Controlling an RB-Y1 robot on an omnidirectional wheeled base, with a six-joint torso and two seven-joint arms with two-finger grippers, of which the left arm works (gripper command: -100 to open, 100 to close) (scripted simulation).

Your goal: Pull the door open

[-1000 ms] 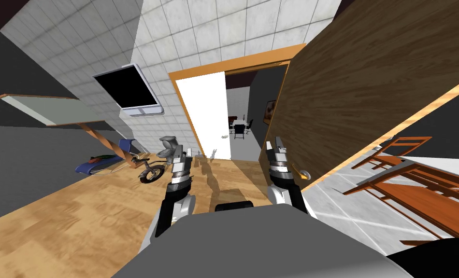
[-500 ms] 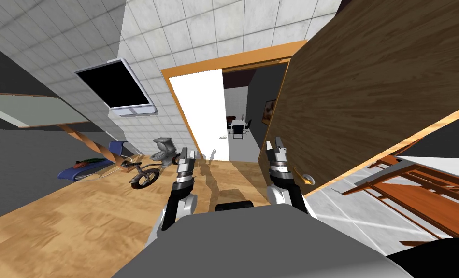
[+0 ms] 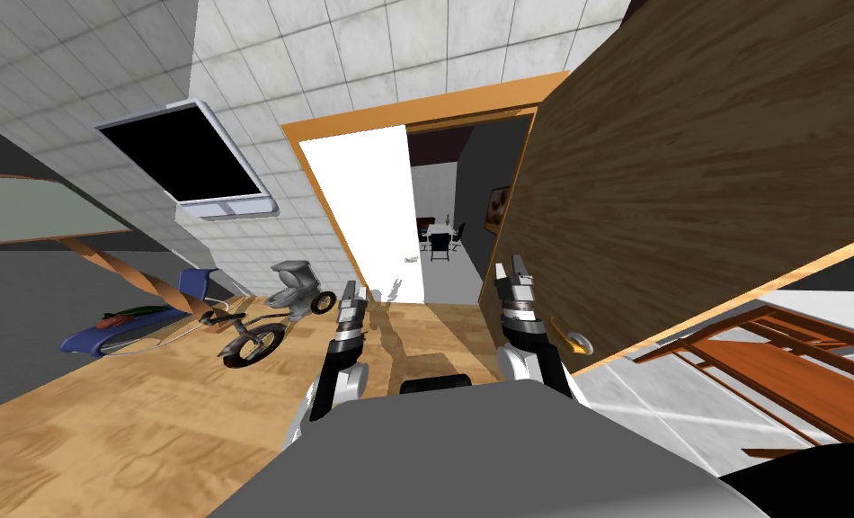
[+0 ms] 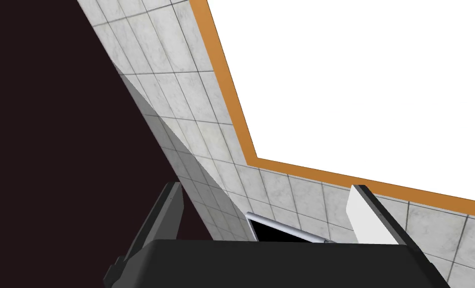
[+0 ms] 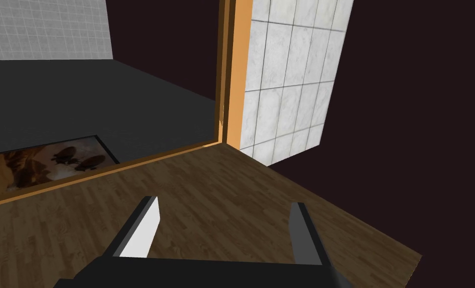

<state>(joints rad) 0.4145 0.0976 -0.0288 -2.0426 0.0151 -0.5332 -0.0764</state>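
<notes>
Left gripper (image 3: 351, 290), in front of the white door's left edge, has its thin blade fingers spread and empty. Right gripper (image 3: 512, 270), likewise released, hangs beside the dark wood-grain slab's edge, near its curved brass handle (image 3: 571, 339).

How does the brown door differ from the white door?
The brown door shows dark wood grain; the white door is plain. The brown door stands close beside the right gripper, the white door farther off, beyond the left gripper. The brown door has a gold handle, the white door a grey handle. Both are flat panels.
</notes>
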